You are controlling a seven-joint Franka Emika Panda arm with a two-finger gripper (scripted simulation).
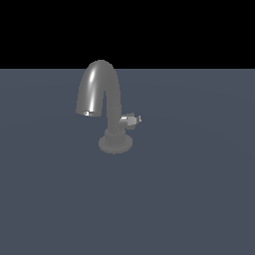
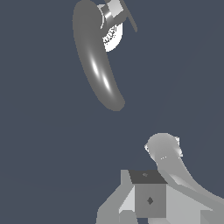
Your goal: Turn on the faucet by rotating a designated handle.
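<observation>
Faucet looks rigid, glossy, slippery; take the stubby handle at its flat tip. Tool state: cannot tell.

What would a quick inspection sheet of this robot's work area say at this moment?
Surface: plain slate-blue floor, bare around the tap.
Job's things: dark glossy faucet standing upright on a round base; its small handle sticks out toward the exterior view's right, untouched.
Clutter: nothing seen.
Grippers: the gripper shows only in the wrist view, apart from the faucet; open or shut cannot be told.
Cables: nothing seen.
Surroundings: black backdrop behind the floor.
</observation>
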